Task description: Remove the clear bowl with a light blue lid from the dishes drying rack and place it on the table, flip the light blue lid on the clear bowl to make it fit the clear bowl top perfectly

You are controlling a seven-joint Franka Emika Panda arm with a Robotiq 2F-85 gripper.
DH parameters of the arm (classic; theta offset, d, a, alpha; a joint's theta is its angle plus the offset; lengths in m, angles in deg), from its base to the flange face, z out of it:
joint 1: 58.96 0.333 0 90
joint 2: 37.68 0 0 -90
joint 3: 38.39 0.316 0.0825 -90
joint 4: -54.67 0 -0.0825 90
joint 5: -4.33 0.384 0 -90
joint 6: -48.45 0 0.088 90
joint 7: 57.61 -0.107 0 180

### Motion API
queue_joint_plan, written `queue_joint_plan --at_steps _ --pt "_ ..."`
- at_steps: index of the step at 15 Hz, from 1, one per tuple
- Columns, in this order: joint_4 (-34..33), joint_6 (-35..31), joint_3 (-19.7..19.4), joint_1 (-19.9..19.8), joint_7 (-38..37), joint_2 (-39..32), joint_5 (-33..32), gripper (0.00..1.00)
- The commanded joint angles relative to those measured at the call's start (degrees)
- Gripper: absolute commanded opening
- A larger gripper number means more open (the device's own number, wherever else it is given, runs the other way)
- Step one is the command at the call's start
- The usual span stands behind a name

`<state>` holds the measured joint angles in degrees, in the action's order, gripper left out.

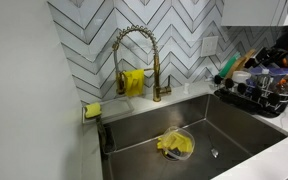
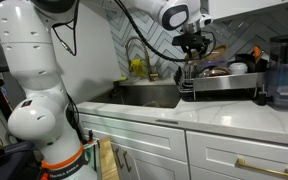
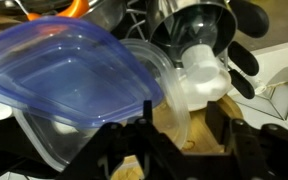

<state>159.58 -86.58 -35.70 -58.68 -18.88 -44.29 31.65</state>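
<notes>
Here, in an exterior view, the dishes drying rack (image 1: 242, 99) sits at the sink's (image 1: 234, 130) right edge, crowded with dark and coloured ware. Its long axis runs along the counter, away from the gold faucet (image 1: 134, 50). A yellow cloth (image 1: 174, 145) lies in the basin. In this view the clear bowl cannot be picked out of the pile, and the hand cannot be told from the dark shapes above the rack.

In an exterior view from the cabinet side, the gripper (image 2: 192, 48) hangs from the arm with its fingers pointing down. It is directly over the rack's (image 2: 224, 88) sink-side end. The rack stretches away from it along the counter (image 2: 184, 115). The fingers are too small here to judge, and the bowl is again lost among the dishes.

Only the wrist view shows the task's thing. The light blue lid (image 3: 64, 90) lies ahead and to the left of the finger gap, its broad face toward the camera. Its long axis runs across the picture and it is tilted, askew on the clear bowl (image 3: 44, 145) under it. The bowl's curved wall reaches into the gap between the two dark fingers (image 3: 119, 145). The fingers stand apart, and no grip on the bowl or the lid shows. A white plastic piece (image 3: 199, 80) sits just beyond the gap, with black utensils (image 3: 246, 45) behind it.
</notes>
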Motion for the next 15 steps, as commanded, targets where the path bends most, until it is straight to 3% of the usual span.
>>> queue_joint_plan --at_steps 1,5,11,15 --pt "-0.81 -0.14 0.79 -0.85 1.85 -1.04 1.56 0.27" --pt "-1.04 0.28 0.90 -0.73 0.95 -1.12 0.38 0.00" --pt "-1.79 1.07 0.34 -0.07 -4.00 0.69 -5.64 0.03" --pt "-1.74 3.35 -0.70 0.45 -14.12 1.93 -19.08 0.03"
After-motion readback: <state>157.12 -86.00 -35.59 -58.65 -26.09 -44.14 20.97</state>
